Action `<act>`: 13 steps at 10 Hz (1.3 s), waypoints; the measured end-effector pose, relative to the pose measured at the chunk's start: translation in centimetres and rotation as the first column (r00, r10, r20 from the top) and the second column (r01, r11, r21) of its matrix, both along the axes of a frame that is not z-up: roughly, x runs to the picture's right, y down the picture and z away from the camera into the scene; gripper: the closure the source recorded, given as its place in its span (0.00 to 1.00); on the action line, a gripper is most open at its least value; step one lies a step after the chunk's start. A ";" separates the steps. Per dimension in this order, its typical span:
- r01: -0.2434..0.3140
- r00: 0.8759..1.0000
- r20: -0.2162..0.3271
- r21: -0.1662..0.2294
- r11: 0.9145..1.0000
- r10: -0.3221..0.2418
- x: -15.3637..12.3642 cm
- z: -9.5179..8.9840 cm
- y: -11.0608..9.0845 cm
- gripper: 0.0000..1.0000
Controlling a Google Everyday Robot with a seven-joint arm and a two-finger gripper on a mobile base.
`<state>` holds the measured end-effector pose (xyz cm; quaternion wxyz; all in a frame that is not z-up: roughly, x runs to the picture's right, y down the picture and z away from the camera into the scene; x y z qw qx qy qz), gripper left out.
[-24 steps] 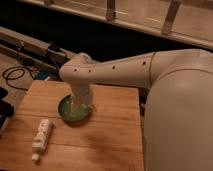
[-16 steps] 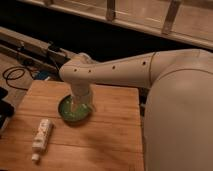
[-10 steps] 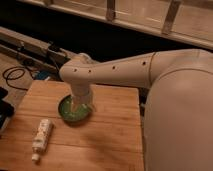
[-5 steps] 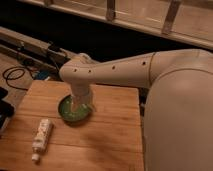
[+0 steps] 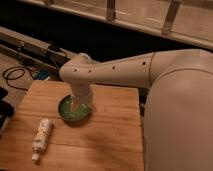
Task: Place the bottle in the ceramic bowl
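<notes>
The small white bottle [image 5: 42, 136] lies on its side on the wooden table [image 5: 107, 132], near the front left, with its cap end pointing toward the front edge. Behind and to the right of it sits the green ceramic bowl [image 5: 67, 112]. The white arm reaches in from the right and bends down over the bowl. Its gripper [image 5: 80, 104] hangs over the bowl's middle, open and holding nothing, and is mostly hidden by the wrist. The bottle is well apart from the gripper.
The table's left edge borders a dark object [image 5: 5, 107] and black cables [image 5: 15, 75] on the floor. The robot's large white body [image 5: 177, 120] fills the right side. A railing [image 5: 30, 47] runs behind the table.
</notes>
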<state>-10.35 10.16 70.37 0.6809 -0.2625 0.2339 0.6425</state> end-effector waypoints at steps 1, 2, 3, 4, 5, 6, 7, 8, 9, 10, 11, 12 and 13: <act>0.000 1.000 0.000 0.000 1.000 0.000 0.0 0.0 0.0 0.35; 0.000 1.000 0.000 0.000 1.000 0.000 0.0 0.0 0.0 0.35; 0.000 1.000 0.000 0.000 1.000 0.000 0.0 0.0 0.0 0.35; 0.000 1.000 0.000 0.000 1.000 0.000 0.0 0.0 0.0 0.35; 0.000 1.000 0.000 0.002 1.000 0.000 0.0 0.0 0.0 0.35; -0.005 1.000 -0.002 0.007 1.000 0.005 0.1 0.0 -0.1 0.35; -0.022 1.000 -0.002 0.023 0.999 0.022 0.0 -0.2 -0.4 0.35; -0.028 1.000 -0.004 0.027 0.999 0.028 0.1 -0.1 -0.4 0.35; -0.027 1.000 -0.001 0.029 0.999 0.027 0.0 -0.1 -0.4 0.35; -0.026 1.000 0.001 0.029 0.999 0.026 -0.1 -0.1 -0.4 0.35; -0.027 1.000 0.000 0.029 0.999 0.027 -0.1 -0.1 -0.4 0.35; -0.028 1.000 -0.001 0.029 0.999 0.028 0.0 -0.1 -0.4 0.35; -0.027 1.000 -0.001 0.028 0.999 0.027 0.0 -0.1 -0.4 0.35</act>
